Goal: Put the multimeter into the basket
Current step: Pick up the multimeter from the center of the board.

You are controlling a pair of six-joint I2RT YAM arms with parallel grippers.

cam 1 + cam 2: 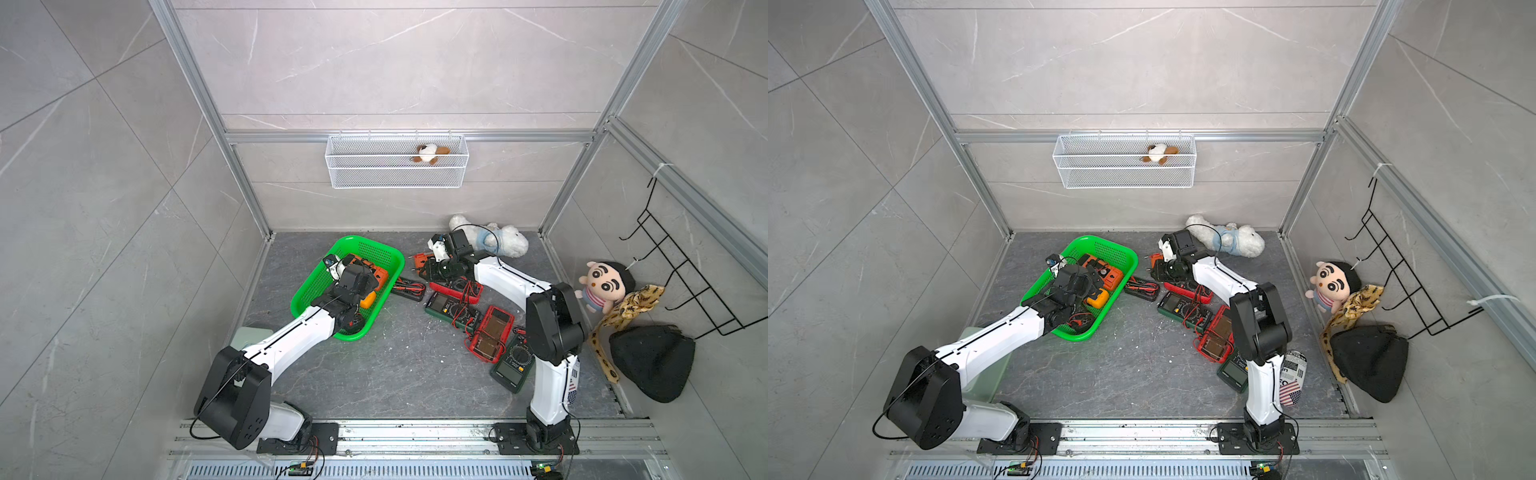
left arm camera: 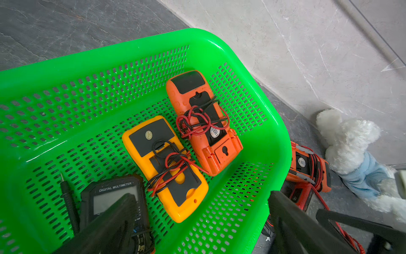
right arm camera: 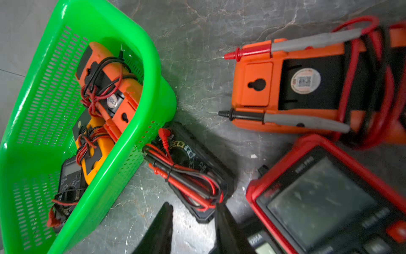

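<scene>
Left gripper (image 2: 201, 194) spread, empty, over basket (image 2: 278, 132) (three meters (image 2: 140, 140) inside). Right gripper (image 3: 194, 206), jaws close-set at black meter (image 3: 204, 168) corner, probably for pickup; grip unclear.

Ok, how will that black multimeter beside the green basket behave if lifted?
The black multimeter is likely rigid and flat, so it shouldn't roll. Its red and black leads look tied, yet loose loops may flop or snag the green basket.
</scene>
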